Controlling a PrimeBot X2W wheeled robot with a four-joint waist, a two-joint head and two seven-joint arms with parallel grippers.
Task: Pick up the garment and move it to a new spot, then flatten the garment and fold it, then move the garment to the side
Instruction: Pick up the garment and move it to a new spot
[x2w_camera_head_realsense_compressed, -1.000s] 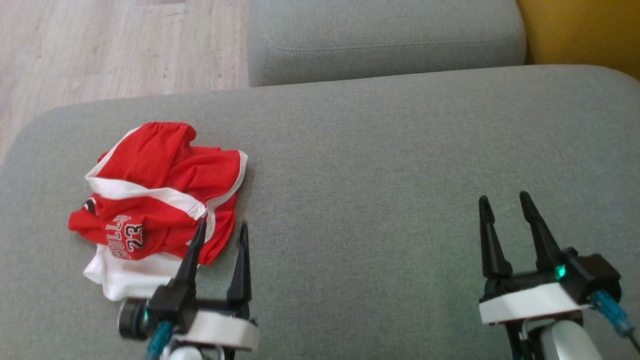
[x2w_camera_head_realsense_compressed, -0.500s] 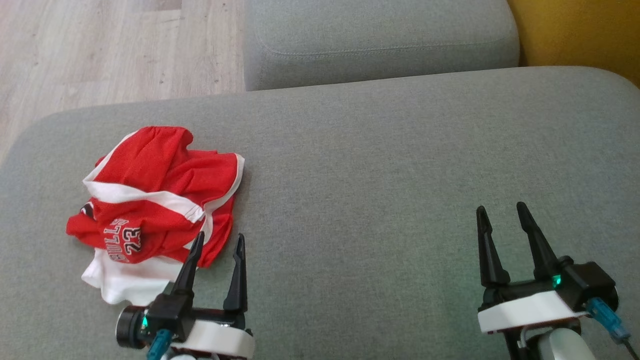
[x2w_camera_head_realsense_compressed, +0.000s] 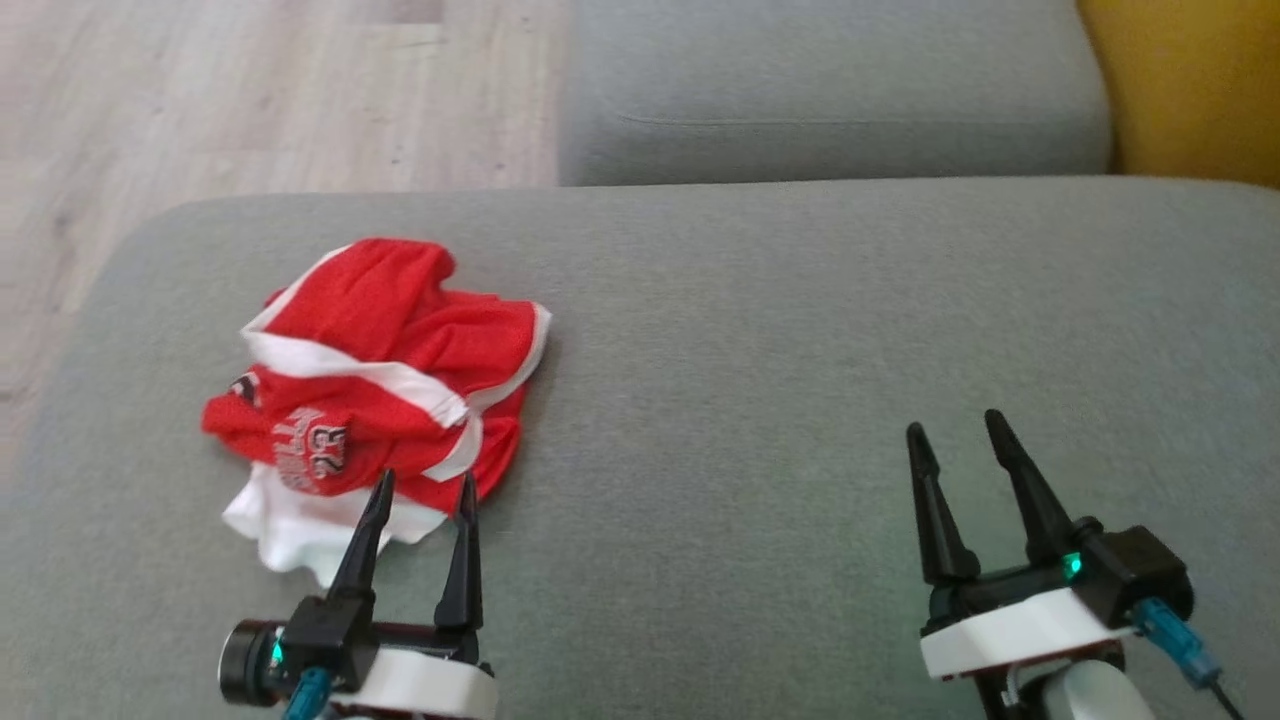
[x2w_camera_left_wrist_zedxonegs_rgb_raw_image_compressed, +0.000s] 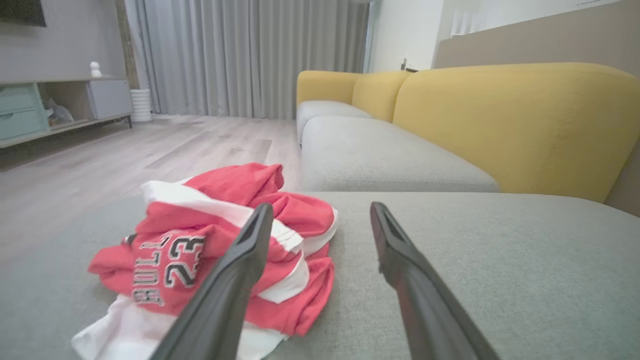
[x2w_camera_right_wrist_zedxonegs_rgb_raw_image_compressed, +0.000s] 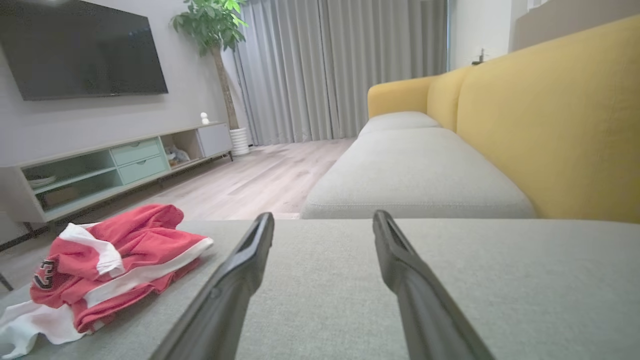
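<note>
Garment (x2w_camera_head_realsense_compressed: 380, 390): one item, a red jersey with white trim and a white underside. It is crumpled into a loose heap, not flattened or folded. Black-and-white lettering and the number "23" are seen on a fold at its near left side; the letters are partly hidden in the creases.

Location: the garment is placed on the left part of the near grey seat cushion (x2w_camera_head_realsense_compressed: 760, 380), close to its left edge.

Grippers, two counted:
- left gripper (x2w_camera_head_realsense_compressed: 425, 480): fingers are spread moderately and nothing is held. The tips are seen at the garment's near edge; contact cannot be confirmed.
- right gripper (x2w_camera_head_realsense_compressed: 954, 423): fingers are likewise parted and empty. It is positioned over bare cushion, well apart from the garment.

Surface: grey woven upholstery. Two grey cushions are counted in the head view, with the second cushion (x2w_camera_head_realsense_compressed: 830, 90) beyond the first. A yellow backrest (x2w_camera_head_realsense_compressed: 1190, 90) is seen on the right.

Room: a light wood floor (x2w_camera_head_realsense_compressed: 250, 90) is seen past the cushion. Grey curtains (x2w_camera_left_wrist_zedxonegs_rgb_raw_image_compressed: 250, 55), one wall-mounted TV (x2w_camera_right_wrist_zedxonegs_rgb_raw_image_compressed: 80, 50), one potted plant (x2w_camera_right_wrist_zedxonegs_rgb_raw_image_compressed: 210, 25) and one low cabinet (x2w_camera_right_wrist_zedxonegs_rgb_raw_image_compressed: 100, 170) with pale green drawers are seen in the wrist views.
</note>
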